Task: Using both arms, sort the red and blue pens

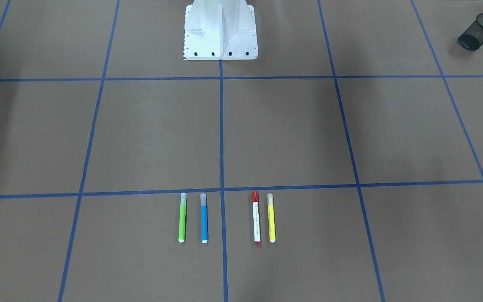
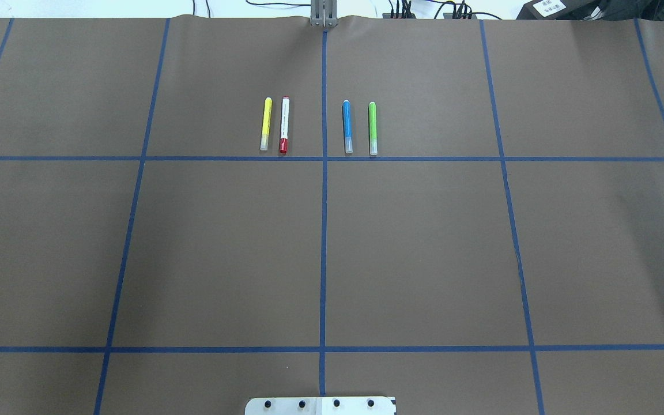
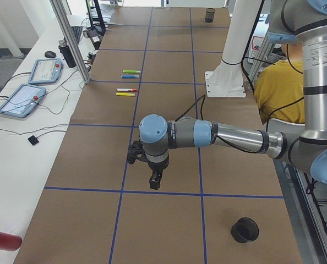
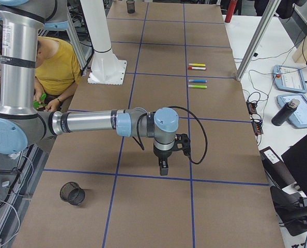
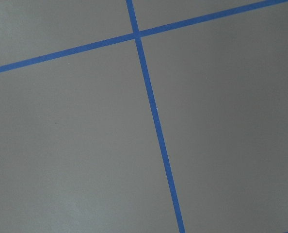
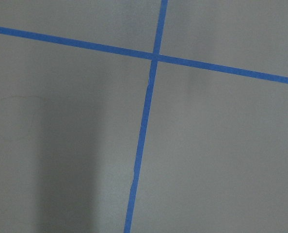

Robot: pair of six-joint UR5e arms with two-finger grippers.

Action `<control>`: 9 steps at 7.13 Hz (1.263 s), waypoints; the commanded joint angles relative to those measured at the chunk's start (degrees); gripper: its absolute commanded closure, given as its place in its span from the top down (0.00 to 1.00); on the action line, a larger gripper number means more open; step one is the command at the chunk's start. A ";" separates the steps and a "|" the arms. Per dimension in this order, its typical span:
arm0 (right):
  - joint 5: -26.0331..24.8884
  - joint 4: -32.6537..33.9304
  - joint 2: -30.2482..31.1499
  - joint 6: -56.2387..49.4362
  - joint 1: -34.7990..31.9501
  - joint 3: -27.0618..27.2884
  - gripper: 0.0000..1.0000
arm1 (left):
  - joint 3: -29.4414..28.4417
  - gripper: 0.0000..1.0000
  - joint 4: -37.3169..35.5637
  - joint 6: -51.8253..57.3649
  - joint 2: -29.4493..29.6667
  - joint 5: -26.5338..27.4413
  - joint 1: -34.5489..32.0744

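White-barrelled red-capped pen (image 2: 284, 125) and blue-barrelled pen (image 2: 347, 127) are lying parallel on the brown paper table (image 2: 222, 259), either side of the blue tape centre line (image 2: 324, 230). Black left gripper (image 3: 154, 181) and black right gripper (image 4: 164, 169) are hanging well away from them; whether their jaws are wide or narrow can't be told.

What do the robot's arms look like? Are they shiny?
Yes! The left arm and the right arm are round silver and grey tubes. They bend at fat joints with pale blue caps. Each arm ends in a small black claw: the left gripper and the right gripper. A thin black cable loops near each wrist.
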State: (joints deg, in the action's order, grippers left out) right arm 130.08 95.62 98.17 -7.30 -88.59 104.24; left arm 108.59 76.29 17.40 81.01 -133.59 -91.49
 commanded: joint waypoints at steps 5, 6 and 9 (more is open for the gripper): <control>-0.27 -0.09 -0.08 -0.17 0.00 3.43 1.00 | 1.54 1.00 0.26 -0.44 0.11 -0.09 0.00; 0.08 -1.04 -1.13 -0.09 0.00 3.52 1.00 | 1.63 1.00 0.96 -0.61 1.51 -0.09 0.00; 0.26 -14.83 -2.27 0.26 0.09 1.77 1.00 | -1.60 1.00 12.07 -0.79 9.65 0.09 0.78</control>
State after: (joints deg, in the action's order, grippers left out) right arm 130.16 85.54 96.38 -7.12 -88.57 106.64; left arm 109.03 82.53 16.77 86.66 -133.62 -91.30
